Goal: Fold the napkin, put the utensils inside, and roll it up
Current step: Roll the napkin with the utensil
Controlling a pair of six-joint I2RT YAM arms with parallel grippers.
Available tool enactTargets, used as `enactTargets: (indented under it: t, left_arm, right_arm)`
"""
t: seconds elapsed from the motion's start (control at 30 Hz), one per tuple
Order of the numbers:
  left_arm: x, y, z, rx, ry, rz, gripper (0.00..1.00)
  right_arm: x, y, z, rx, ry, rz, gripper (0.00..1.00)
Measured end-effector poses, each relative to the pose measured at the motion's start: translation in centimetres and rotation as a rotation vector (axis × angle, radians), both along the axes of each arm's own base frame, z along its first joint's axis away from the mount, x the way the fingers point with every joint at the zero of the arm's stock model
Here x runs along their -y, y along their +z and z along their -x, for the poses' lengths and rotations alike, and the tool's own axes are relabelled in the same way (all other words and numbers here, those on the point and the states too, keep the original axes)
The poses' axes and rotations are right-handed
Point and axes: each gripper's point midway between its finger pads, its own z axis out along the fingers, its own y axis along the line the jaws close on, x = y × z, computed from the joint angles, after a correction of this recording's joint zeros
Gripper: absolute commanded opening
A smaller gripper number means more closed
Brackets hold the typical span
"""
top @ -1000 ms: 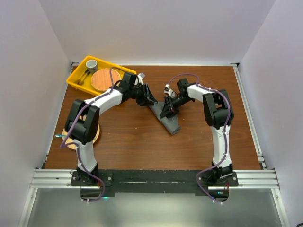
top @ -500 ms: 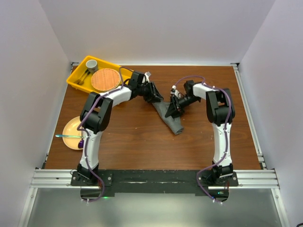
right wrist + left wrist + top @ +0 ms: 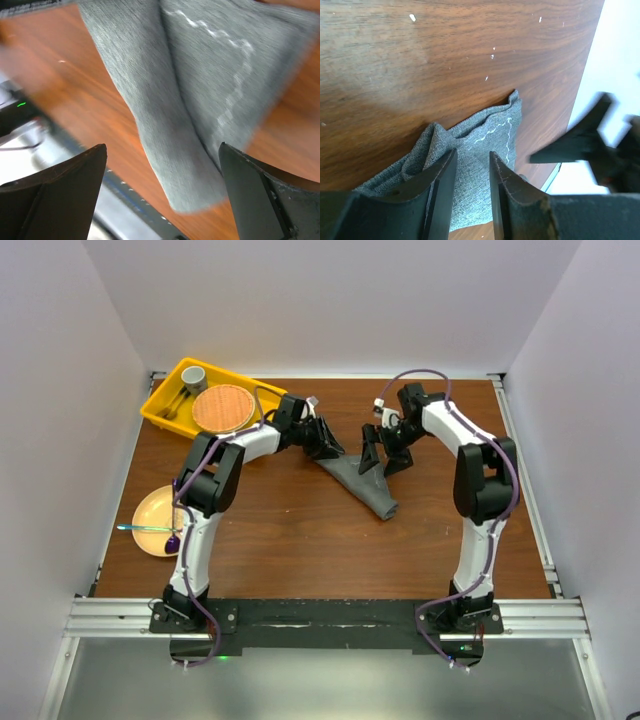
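As the napkin point(image 3: 365, 488) lies now: bunched into a narrow grey strip near the middle of the table point(image 3: 300, 540), running from an 11 o'clock end to a 5 o'clock end, with no flat square to fold yet.
Step in hand: by my reading, spreading the cloth flat before any fold.
Left gripper point(image 3: 328, 447): at the strip's 11 o'clock end. In the wrist view its fingers point(image 3: 440, 195) stand a narrow gap apart with cloth showing in the gap. Whether they pinch it I cannot tell.
Right gripper point(image 3: 383, 460): spread wide with nothing between its fingers, hanging over the strip's far half. Its wrist view shows blurred cloth, bare wood and the table's edge beneath.
Doing it well: find a corner by the pale stitched line point(image 3: 492, 131), take a single layer low at the hem, then draw the two ends apart toward 9 and 3 o'clock so the folds open rather than twist.
Edges: the yellow tray point(image 3: 160, 412) fills the 10 o'clock corner, close behind the left arm. The plate point(image 3: 150, 508) with the utensils point(image 3: 150, 530) sits at 8 o'clock by the left edge.
Open room: bare wood shows toward 6 and 3 o'clock, likely the safer side for spreading, away from tray and plate.
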Motion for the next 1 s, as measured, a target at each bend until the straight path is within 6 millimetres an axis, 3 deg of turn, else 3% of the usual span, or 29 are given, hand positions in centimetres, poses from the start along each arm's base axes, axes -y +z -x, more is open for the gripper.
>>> enactTargets:
  t: [0.1,0.2,0.23,0.27,0.37,0.47,0.57,0.67,0.8,0.93,1.0]
  left_arm:
    - [0.0,-0.1,-0.1,0.000,-0.001,0.002,0.36]
    - [0.0,-0.1,-0.1,0.001,0.000,0.004,0.36]
    - [0.0,-0.1,-0.1,0.002,0.000,0.004,0.36]
    - [0.0,-0.1,-0.1,0.002,0.000,0.004,0.36]
    - [0.0,-0.2,-0.2,0.001,0.000,0.004,0.36]
    - [0.0,-0.2,-0.1,0.000,-0.001,0.004,0.36]
    - [0.0,-0.3,-0.2,-0.001,-0.001,0.004,0.36]
    - [0.0,-0.4,-0.3,-0.003,-0.003,0.006,0.36]
    - [0.0,-0.4,-0.4,-0.004,-0.005,0.003,0.36]
    - [0.0,-0.5,-0.5,-0.005,-0.005,0.003,0.36]
    - [0.0,-0.5,-0.6,-0.006,-0.005,0.002,0.36]
  right_arm:
    - [1.3,1.1,0.6,0.083,-0.010,0.102,0.98]
    - [2.3,1.3,2.7,0.137,0.001,0.217,0.95]
    - [2.6,1.1,3.3,0.153,0.003,0.254,0.92]
    - [2.8,0.9,4.0,0.161,0.006,0.283,0.82]
    - [3.7,-0.3,5.2,0.172,0.004,0.357,0.74]
    - [5.1,-2.0,5.5,0.165,-0.028,0.416,0.74]
    - [6.3,-3.3,5.7,0.153,-0.058,0.468,0.78]
    - [7.0,-3.5,5.1,0.174,-0.071,0.511,0.98]
    - [7.0,-2.3,4.4,0.256,-0.044,0.552,0.98]
    - [4.5,1.3,3.0,0.419,-0.035,0.432,0.98]
    - [3.0,3.1,2.1,0.524,-0.012,0.397,0.93]
